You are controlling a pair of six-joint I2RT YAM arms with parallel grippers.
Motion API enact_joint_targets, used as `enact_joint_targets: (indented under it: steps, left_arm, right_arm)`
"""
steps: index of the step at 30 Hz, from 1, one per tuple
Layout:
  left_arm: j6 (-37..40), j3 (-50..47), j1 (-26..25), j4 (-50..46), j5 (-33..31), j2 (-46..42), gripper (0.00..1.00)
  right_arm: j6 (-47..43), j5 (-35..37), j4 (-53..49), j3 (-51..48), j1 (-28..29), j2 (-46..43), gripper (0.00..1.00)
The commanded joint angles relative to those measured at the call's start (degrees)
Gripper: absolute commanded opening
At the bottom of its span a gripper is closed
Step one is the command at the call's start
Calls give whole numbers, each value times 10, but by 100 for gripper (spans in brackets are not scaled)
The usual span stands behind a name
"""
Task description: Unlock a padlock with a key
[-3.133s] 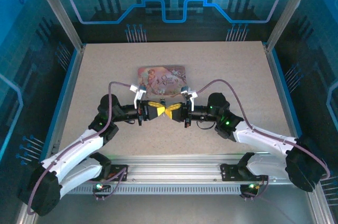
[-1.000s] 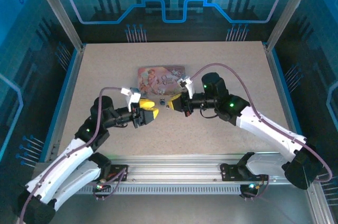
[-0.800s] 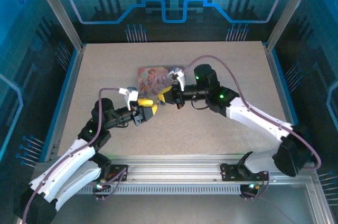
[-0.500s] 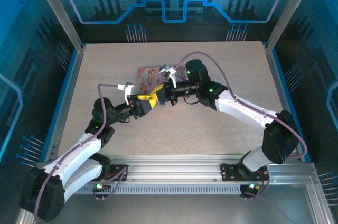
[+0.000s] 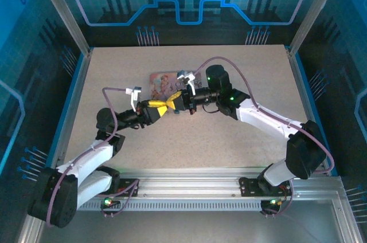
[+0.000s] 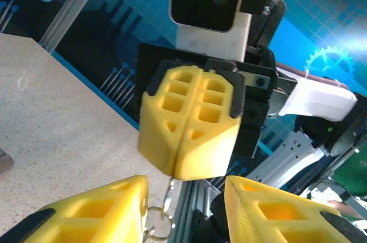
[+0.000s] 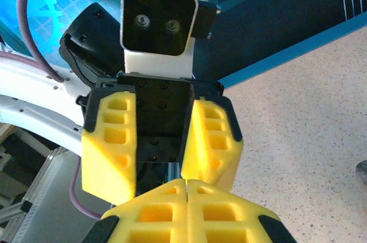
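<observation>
— Start on the left. How does the left gripper [image 6: 184, 191] stand?

— Its two yellow fingers [image 6: 86, 211] are spread wide apart. From above, it is held high over the table [image 5: 241, 140] and points straight at the tip of the other arm.

— And the key [image 6: 170, 188]?

— Directly ahead of that gripper, in the gap between its spread fingers and touching neither. It is a thin metal pin. A small wire ring [image 6: 156, 230] hangs at its free end, the end closest to the left wrist camera.

— So the right gripper [image 6: 175, 169] has it?

— Yes. Its yellow fingers are pressed flat together, and the pin comes out at the seam between them, pinched at the very tip. The right wrist camera agrees. Its own fingers meet along one line, and the left gripper faces it with a finger on each side.

— How close are the two grippers?

— Nearly tip to tip in the overhead view. I cannot tell whether they touch.

— Anything beside them?

— A pink tin [image 5: 163, 81] lies flat on the table just beyond both fingertips, on the far side from the arm bases. The right gripper's wrist reaches across its near edge.
</observation>
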Motion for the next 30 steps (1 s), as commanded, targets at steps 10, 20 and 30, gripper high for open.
enact_joint_targets:
  steps: [10, 20, 30]
  left_arm:
    - [-26, -17, 4, 93, 35, 32, 38]
    - [-73, -14, -1, 182, 35, 81, 34]
    - [-71, -14, -4, 174, 35, 75, 23]
  right_arm:
    - [13, 21, 34, -34, 4, -46, 0]
    - [30, 46, 59, -53, 18, -62, 0]
    - [38, 64, 65, -52, 18, -61, 0]
